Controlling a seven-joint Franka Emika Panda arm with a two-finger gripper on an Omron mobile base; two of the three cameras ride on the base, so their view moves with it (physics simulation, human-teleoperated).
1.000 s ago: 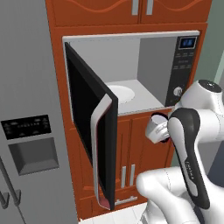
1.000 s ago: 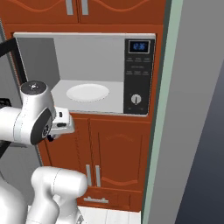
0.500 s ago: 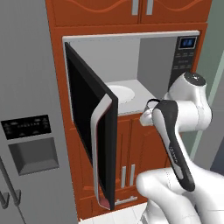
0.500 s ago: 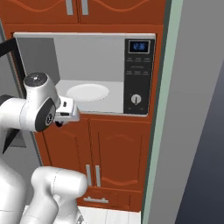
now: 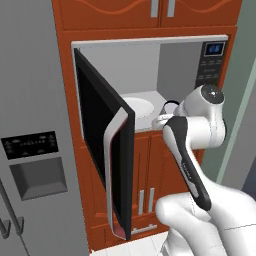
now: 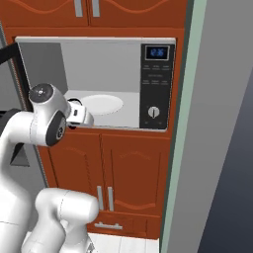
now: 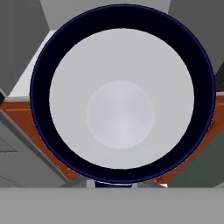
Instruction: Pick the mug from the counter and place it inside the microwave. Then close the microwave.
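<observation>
The mug [image 7: 120, 113] looks up at me open-mouthed in the hand view, its dark blue rim ringing a white inside. My gripper [image 5: 162, 120] is shut on it, and a grey finger shows across the bottom of the view. The hand hangs at the front lip of the open microwave [image 5: 215, 65], just before the grey cavity. A white turntable plate [image 6: 101, 104] lies on the cavity floor beyond my gripper [image 6: 80, 114]. The black glass door [image 5: 102, 145] stands swung out to the left. The counter is out of view.
A grey refrigerator [image 5: 30, 125] with a dispenser panel stands left of the door. Orange-brown cabinets [image 6: 128, 168] lie below and above the microwave. A grey-green wall edge [image 6: 185, 123] rises at the right.
The arm has lifted and carried the mug from in front of the lower cabinet up and inward to the microwave's front lip. The door has not moved.
</observation>
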